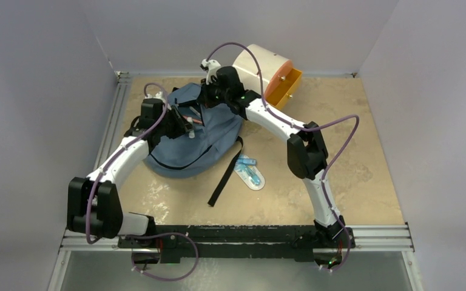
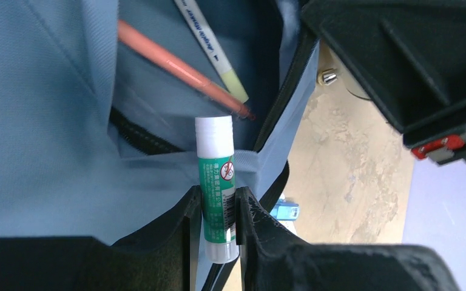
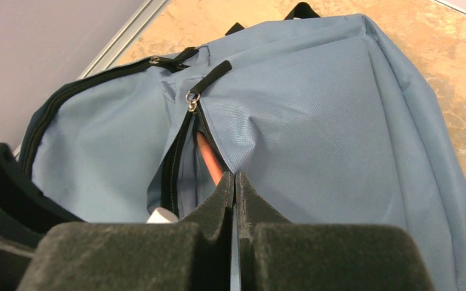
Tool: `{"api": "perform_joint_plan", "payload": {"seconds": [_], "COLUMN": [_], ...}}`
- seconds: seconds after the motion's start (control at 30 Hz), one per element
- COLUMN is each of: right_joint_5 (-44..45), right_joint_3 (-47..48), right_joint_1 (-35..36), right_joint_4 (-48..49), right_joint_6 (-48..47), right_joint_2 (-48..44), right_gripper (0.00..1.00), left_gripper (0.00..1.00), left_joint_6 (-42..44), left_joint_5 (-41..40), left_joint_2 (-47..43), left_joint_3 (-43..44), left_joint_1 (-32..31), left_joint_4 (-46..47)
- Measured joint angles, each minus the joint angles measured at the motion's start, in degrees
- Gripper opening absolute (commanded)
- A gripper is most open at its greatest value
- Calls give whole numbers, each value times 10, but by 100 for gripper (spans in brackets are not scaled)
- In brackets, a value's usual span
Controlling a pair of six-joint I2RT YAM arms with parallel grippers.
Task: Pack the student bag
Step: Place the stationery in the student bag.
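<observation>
The slate-blue student bag (image 1: 200,136) lies on the table with its front pocket unzipped. My left gripper (image 2: 217,203) is shut on a green-and-white glue stick (image 2: 216,176), whose white cap points into the pocket mouth (image 2: 176,103). Inside the pocket lie an orange pencil (image 2: 182,66) and a white marker with a yellow tip (image 2: 215,54). My right gripper (image 3: 235,182) is shut on the blue fabric edge of the pocket (image 3: 243,151), holding it lifted. The orange pencil (image 3: 209,160) and the glue stick's white cap (image 3: 161,215) show in that opening.
A cream cylindrical cabinet (image 1: 261,66) with an open orange drawer (image 1: 285,85) stands at the back right. A clear pouch with blue items (image 1: 250,173) lies on the table beside the bag's black strap (image 1: 226,176). Grey walls close in the left and right sides.
</observation>
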Motion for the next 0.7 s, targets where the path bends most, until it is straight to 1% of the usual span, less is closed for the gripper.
{"api": "perform_joint_plan", "payload": {"seconds": [0.23, 0.47, 0.7], "right_joint_5": [0, 0, 0], "right_joint_3": [0, 0, 0], "right_joint_1": [13, 21, 26], "right_joint_4": [4, 10, 10], "right_joint_6": [1, 2, 2], "right_joint_2": [0, 0, 0], "right_gripper": [0, 0, 0], "left_gripper": [4, 4, 6], "left_joint_6": [-23, -39, -44], "left_joint_5": [14, -12, -27], "left_joint_2": [49, 83, 139], "left_joint_3": [31, 50, 83], "left_joint_1": [2, 2, 5], "left_joint_4": [38, 51, 79]}}
